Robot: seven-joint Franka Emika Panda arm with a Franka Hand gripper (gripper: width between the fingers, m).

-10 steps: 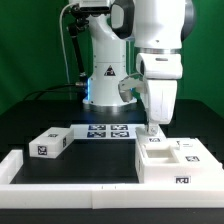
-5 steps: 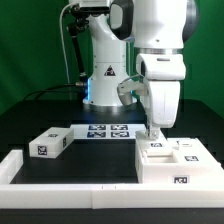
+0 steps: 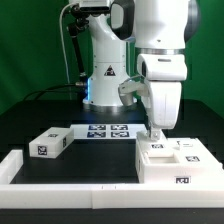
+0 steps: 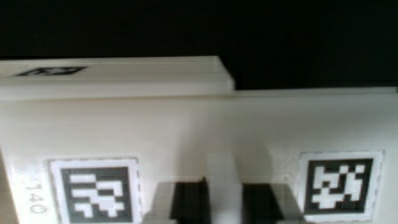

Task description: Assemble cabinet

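The cabinet's big white box [image 3: 176,164] lies at the exterior view's right, against the white border rail, with smaller tagged white pieces [image 3: 186,148] on top. A separate white block [image 3: 50,143] with tags lies at the exterior view's left. My gripper [image 3: 154,134] points straight down at the box's far left corner. In the wrist view the two dark fingers [image 4: 189,202] stand close together with a thin white handle on the box [image 4: 196,125] between them, so the gripper [image 4: 228,203] is shut on that handle. Tags [image 4: 91,191] flank the fingers.
The marker board [image 3: 105,130] lies flat behind the parts, in front of the robot's base. The low white border rail [image 3: 70,176] runs along the front and up the exterior view's left side. Black tabletop lies between the block and the box.
The gripper has crept very slightly toward the exterior view's front, and the box has stayed where it was. The left block has not moved.
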